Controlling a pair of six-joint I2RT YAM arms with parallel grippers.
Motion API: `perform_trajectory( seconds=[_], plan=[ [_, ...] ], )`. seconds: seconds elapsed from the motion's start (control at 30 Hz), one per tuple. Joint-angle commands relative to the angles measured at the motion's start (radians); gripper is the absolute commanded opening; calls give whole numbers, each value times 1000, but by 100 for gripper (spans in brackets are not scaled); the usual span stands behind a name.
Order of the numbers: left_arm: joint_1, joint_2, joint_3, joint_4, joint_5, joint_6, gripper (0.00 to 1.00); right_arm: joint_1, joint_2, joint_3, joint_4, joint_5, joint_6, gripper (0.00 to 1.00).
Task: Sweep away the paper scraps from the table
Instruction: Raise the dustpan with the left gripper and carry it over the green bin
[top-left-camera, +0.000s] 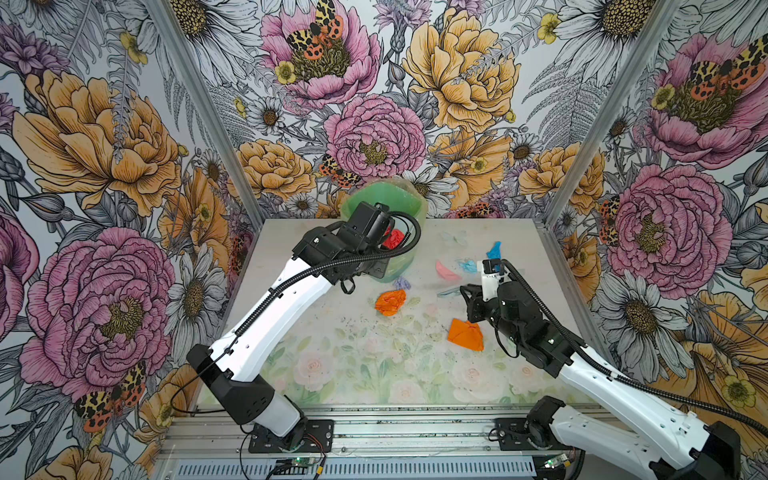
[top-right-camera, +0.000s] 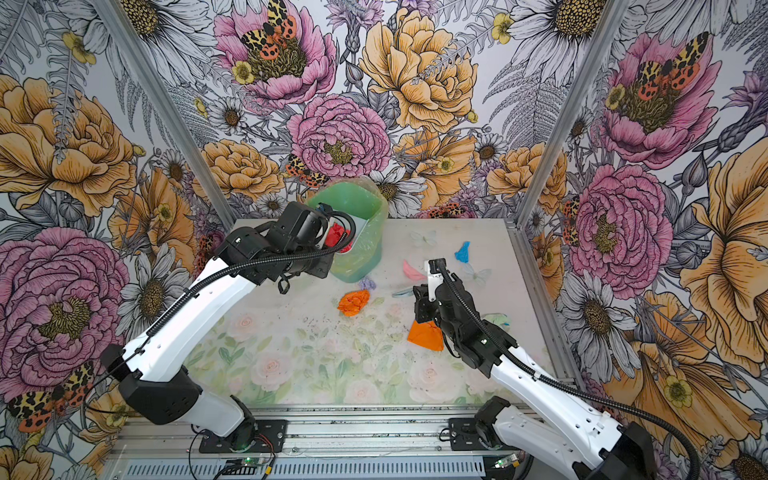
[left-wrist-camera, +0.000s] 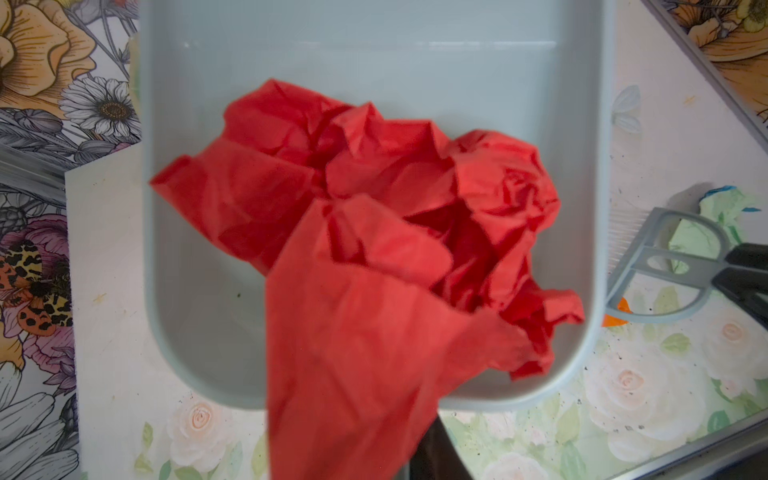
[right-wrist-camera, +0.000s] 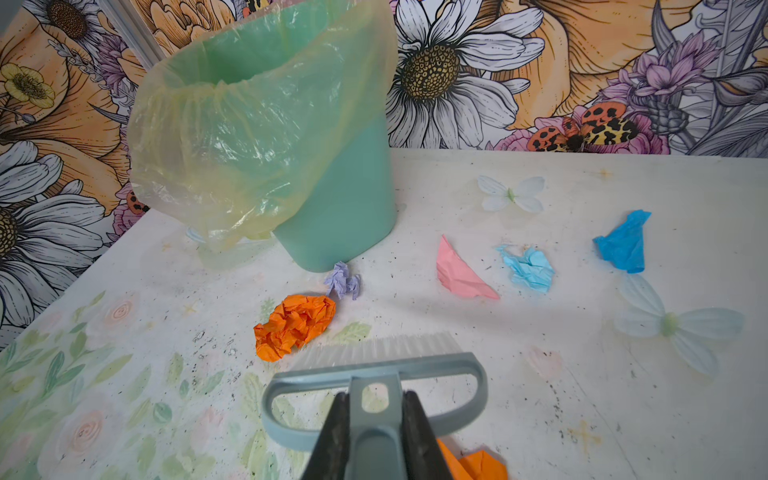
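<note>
Left hand (left-wrist-camera: 432, 453), closed on the dustpan (left-wrist-camera: 374, 62), holds it raised near the bin (right-wrist-camera: 340, 199) with a red scrap (left-wrist-camera: 374, 232) inside. Right hand (right-wrist-camera: 376, 415) grips the brush (right-wrist-camera: 374, 368); a crumpled orange scrap (right-wrist-camera: 293, 324) lies on the bench (right-wrist-camera: 540, 415) just ahead of its bristles, toward the bin.

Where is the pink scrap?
In a top view the pink scrap lies right of centre, between the green bin and the pale blue scrap.
</note>
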Motion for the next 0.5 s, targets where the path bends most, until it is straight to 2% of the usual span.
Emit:
perform_trajectory(
  seconds=[0.0, 0.17, 0.47],
  plan=[
    [47, 61, 108, -46, 78, 58, 18, -6, -3, -12, 14, 18, 3, 0],
    [105, 168, 251, -98, 105, 85, 18, -7, -11, -22, 15, 23, -2, 0],
    [164, 318, 409, -118, -52, 119, 18, -14, -17, -30, 15, 22, -26, 0]
  ],
)
